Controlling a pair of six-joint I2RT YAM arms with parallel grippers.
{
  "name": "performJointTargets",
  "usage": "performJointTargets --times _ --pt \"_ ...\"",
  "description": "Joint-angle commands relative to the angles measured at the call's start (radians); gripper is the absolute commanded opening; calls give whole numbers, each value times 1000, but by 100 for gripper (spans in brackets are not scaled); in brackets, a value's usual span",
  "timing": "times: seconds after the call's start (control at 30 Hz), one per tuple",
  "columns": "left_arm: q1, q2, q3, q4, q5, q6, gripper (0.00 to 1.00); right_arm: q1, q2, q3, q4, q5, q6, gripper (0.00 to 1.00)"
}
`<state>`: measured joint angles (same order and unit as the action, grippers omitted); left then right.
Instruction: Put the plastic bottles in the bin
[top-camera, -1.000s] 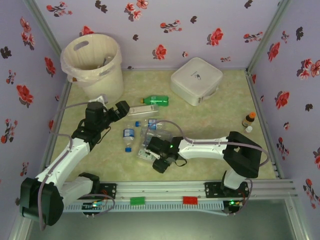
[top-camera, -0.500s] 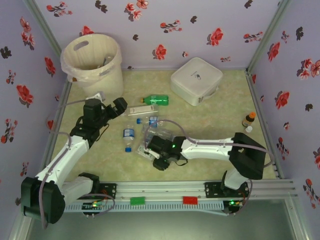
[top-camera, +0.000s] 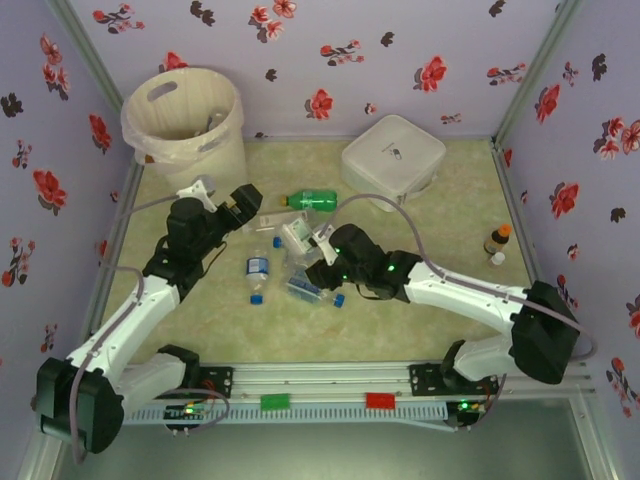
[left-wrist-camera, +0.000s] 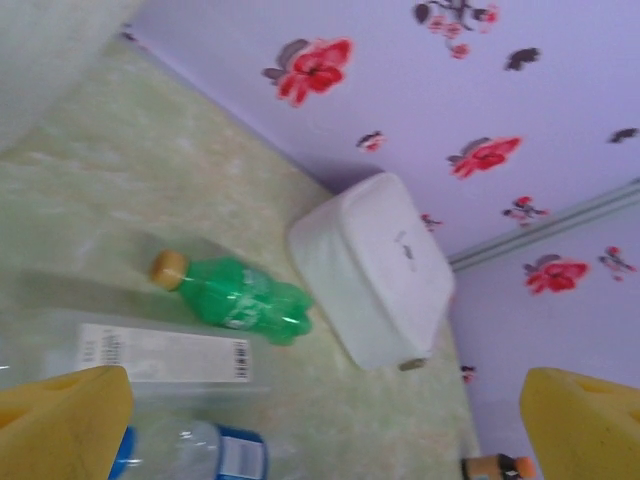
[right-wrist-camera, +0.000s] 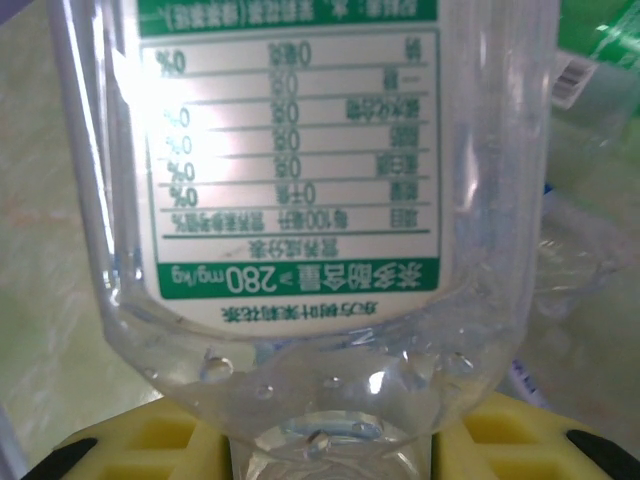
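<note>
While right end effector (right-wrist-camera: 332, 445) clenched on bottle (right-wrist-camera: 300, 150), left end effector (left-wrist-camera: 320, 425) released, above marbled table (top-camera: 420, 250), floral lilac walls (top-camera: 400, 30).

on the pale green marbled table (top-camera: 400, 335) we see the cream bin (top-camera: 185, 125) in the far left corner, a white square box (top-camera: 393, 160) far right, a green bottle (top-camera: 312, 201) lying between them, clear bottles (top-camera: 258, 268) near the middle and a tiny brown bottle (top-camera: 497, 240) at the right edge.

My claw (right-wrist-camera: 330, 450) is clamped on a clear bottle (right-wrist-camera: 300, 340), narrowed end between the yellow pads (right-wrist-camera: 150, 445). Droplets cling inside its wall. White label (right-wrist-camera: 290, 150), green band, print upside down. Pale mottled surface (right-wrist-camera: 45, 250) left. Crumpled clear plastic (right-wrist-camera: 590, 270) right.
</note>
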<state>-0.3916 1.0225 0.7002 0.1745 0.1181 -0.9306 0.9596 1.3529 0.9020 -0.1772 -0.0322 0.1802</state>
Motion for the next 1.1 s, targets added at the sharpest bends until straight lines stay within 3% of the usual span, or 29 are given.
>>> performJointTargets --times 0.0,0.33,0.5,0.63,0.7,0.77,0.83,0.9,1.07 --pt "-50 37 -25 154 19 -59 100 -19 45 63 83 53 3 33" --pt "-167 141 -36 237 46 -43 100 -31 126 128 156 4 42 34" --pt "-190 167 -41 249 51 -47 91 -30 108 59 307 -30 70 35" --pt "-194 172 -42 264 51 -38 78 -31 108 46 335 -38 76 36" --pt "-195 174 -40 274 54 -32 66 -31 110 46 334 -34 75 36" --pt "-194 176 -38 282 58 -25 47 -31 110 44 336 -34 74 38" --pt "-194 179 -37 287 60 -25 38 -31 110 46 337 -35 75 41" --pt "-195 183 -36 290 60 -23 37 -31 107 44 335 -30 77 52" --pt "-173 190 33 236 42 49 36 -30 66 18 326 20 83 98"
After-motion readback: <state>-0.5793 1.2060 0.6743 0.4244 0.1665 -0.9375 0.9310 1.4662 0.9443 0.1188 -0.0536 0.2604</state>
